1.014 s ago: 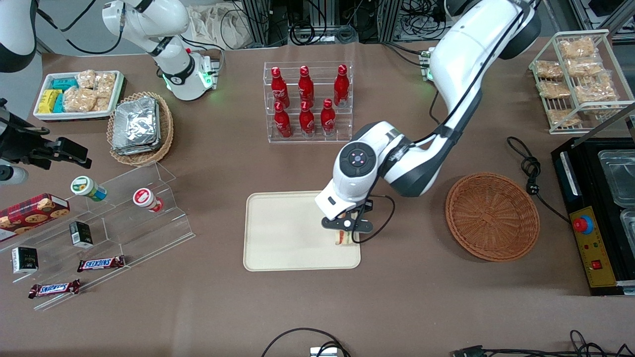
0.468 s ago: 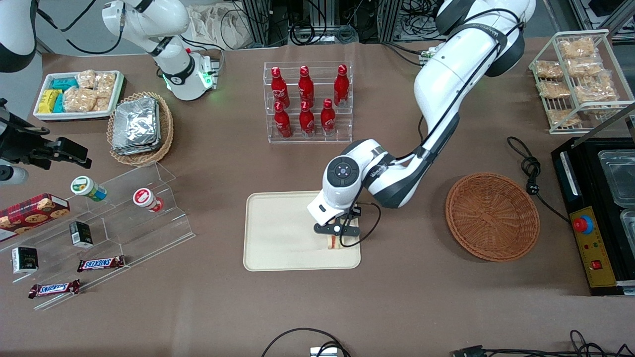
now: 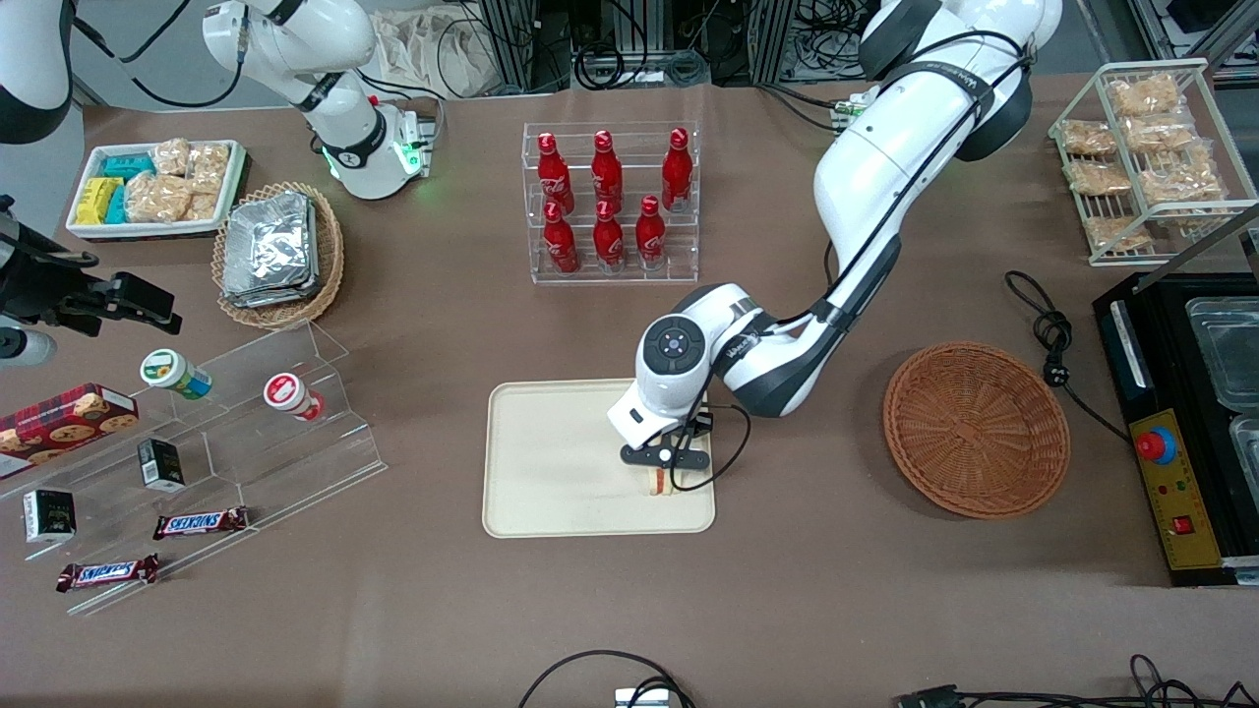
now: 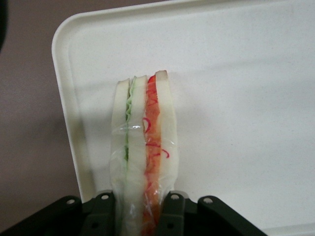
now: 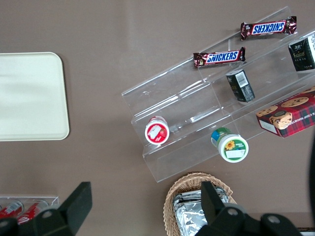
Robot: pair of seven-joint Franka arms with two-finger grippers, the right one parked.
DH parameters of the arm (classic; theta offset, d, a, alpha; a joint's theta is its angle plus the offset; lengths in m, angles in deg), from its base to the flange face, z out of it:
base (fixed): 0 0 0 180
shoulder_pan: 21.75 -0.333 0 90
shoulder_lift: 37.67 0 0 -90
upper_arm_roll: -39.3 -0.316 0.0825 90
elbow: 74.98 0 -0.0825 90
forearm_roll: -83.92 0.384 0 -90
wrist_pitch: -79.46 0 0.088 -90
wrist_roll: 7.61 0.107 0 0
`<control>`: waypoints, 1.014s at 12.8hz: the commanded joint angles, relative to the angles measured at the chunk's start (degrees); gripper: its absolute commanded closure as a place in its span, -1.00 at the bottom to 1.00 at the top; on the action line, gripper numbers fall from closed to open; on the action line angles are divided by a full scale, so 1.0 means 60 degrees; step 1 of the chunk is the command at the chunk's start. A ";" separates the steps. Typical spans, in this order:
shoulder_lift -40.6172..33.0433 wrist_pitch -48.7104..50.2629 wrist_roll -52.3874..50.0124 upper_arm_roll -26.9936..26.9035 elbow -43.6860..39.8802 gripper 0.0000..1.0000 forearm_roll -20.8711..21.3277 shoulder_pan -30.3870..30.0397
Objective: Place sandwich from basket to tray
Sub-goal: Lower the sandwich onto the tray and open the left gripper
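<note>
My gripper [image 3: 665,479] low over tray [image 3: 551,462], corner nearest basket [image 3: 976,429]. Jaws clamped on sandwich [image 4: 143,147], wedge upright on edge, over tray surface. Basket well apart on bench.

Sandwich [image 4: 143,147]: soft matt white bread, wrapped in clear glossy film, film creased and catching light.
Gripper [image 4: 142,216]: black matt plastic fingers [image 4: 106,214] with small metal screws, clamped on the sandwich over the tray.
Tray [image 3: 551,462]: cream plastic, smooth, faintly speckled satin finish, low rounded rim.
Basket [image 3: 976,429]: reddish-brown woven wicker, rough ribbed texture.
Worktop [image 3: 787,610]: brown matt cloth-like cover, slightly wrinkled.
Working arm's shell [image 3: 885,167]: glossy white plastic.
</note>
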 commanded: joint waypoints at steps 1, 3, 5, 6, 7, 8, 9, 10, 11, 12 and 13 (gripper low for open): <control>0.0130 -0.0302 -0.0815 -0.0065 -0.0294 -1.00 0.0297 0.0156; 0.0057 -0.0303 -0.1241 -0.0036 -0.0294 -1.00 0.0677 0.0142; -0.0220 -0.0230 -0.1637 -0.0036 -0.0309 -1.00 0.0679 0.0127; -0.0424 -0.0201 -0.1755 -0.0036 -0.0309 -1.00 0.0635 0.0098; -0.0659 -0.0056 -0.1771 -0.0036 -0.0309 -1.00 0.0562 0.0011; -0.0864 0.0395 -0.1785 -0.0036 -0.0338 -1.00 0.0547 -0.0063; -0.1098 0.0893 -0.1785 -0.0036 -0.0410 -1.00 0.0547 -0.0165; -0.1361 0.1202 -0.1771 -0.0036 -0.0397 -1.00 0.0532 -0.0340; -0.1712 0.1409 -0.1756 -0.0036 -0.0396 -1.00 0.0329 -0.0632; -0.2049 0.1730 -0.1742 -0.0036 -0.0396 -1.00 0.0095 -0.0910; -0.2357 0.2211 -0.1741 -0.0036 -0.0396 -1.00 0.0035 -0.1058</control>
